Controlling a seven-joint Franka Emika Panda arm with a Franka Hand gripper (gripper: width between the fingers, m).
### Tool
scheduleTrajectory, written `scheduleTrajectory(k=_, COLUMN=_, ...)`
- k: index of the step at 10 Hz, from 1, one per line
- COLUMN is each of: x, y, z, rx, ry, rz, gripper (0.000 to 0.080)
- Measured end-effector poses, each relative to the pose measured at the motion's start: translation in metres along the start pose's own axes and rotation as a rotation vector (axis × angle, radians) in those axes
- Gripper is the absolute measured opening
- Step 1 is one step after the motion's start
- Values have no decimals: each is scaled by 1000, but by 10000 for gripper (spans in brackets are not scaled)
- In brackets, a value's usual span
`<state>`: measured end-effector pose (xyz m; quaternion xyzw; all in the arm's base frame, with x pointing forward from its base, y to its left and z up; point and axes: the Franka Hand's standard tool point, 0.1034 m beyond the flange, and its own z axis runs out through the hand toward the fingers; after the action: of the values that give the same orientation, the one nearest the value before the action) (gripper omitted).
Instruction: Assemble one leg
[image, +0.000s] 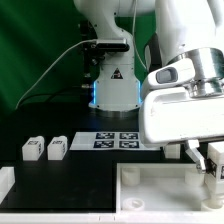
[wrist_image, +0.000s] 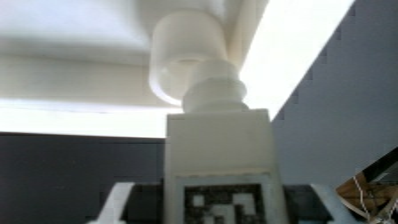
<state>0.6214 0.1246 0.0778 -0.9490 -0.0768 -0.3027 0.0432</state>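
In the wrist view my gripper (wrist_image: 219, 208) is shut on a leg (wrist_image: 217, 140), a white block with a black-and-white tag and a round peg pointing away from the camera. A white finger (wrist_image: 121, 200) stands on each side of it. The peg end lies against the big white rimmed panel (wrist_image: 71, 60). In the exterior view the gripper (image: 207, 160) hangs at the right over the panel (image: 150, 190), and the held leg (image: 214, 166) is partly hidden. Two more legs (image: 32, 149) (image: 57, 148) lie on the table at the left.
The marker board (image: 118, 139) lies in front of the robot base (image: 112, 85). The arm's bulky white link (image: 185, 100) fills the exterior view's right. A white piece (image: 5, 180) sits at the left edge. Green curtain behind.
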Motion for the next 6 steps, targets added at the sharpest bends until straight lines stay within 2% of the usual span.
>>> scheduleTrajectory(k=6, x=-1, y=9, z=2, rx=-7, ry=-13, rz=-3, gripper=287)
